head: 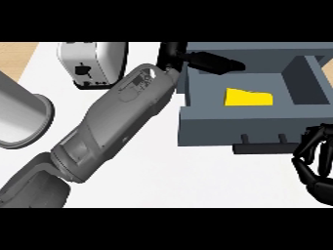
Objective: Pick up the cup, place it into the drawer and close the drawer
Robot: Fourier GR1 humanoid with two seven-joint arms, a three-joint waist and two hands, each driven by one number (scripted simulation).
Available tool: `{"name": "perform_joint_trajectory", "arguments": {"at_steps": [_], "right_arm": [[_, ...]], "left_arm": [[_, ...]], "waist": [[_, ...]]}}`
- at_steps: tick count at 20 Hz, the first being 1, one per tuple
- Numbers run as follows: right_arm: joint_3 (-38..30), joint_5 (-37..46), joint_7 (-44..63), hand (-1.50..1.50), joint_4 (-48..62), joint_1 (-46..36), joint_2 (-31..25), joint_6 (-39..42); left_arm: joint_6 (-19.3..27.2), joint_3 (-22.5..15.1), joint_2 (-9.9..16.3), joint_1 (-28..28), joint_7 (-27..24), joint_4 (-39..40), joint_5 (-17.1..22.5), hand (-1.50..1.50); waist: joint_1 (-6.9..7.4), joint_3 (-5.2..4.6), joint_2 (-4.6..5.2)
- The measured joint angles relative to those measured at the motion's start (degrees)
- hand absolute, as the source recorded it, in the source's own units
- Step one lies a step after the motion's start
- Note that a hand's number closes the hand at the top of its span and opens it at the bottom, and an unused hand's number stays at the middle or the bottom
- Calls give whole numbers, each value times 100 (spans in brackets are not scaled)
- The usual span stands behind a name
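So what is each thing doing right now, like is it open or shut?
Grey drawer: pulled open.
Yellow cup: lying inside the drawer.
Left hand: reaching over the drawer's back corner, fingers straight.
Right hand: fingers curled, empty, beside the drawer front.
White toaster: upright on the counter.
Grey cylinder: standing upright.

you've got a grey drawer [255, 128], yellow cup [249, 97] inside, white toaster [91, 63] at 11 o'clock, black hands, grey forearms.
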Motion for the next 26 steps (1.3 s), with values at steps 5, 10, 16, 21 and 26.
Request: {"name": "perform_joint_trajectory", "arguments": {"at_steps": [5,10,16,21,26], "right_arm": [[215,702,148,150,-220,74,-76,-106],[623,1643,135,150,-4,-26,119,-461],[1037,2714,-71,150,567,-361,176,-842],[1609,3914,-376,150,1396,-660,39,-1166],[2055,4976,-671,150,2540,-1136,53,-1698]], "left_arm": [[-85,152,494,429,252,-701,-26,-150],[-210,318,1009,940,504,-1439,-64,-150],[-316,507,1650,1898,691,-2551,-49,-150],[-567,656,2030,2548,695,-3127,27,-150],[-760,834,2371,3186,666,-3635,70,-150]], "waist": [[121,-2,-24],[176,-1,-19],[247,-1,-16],[317,-1,0],[330,2,15]]}}
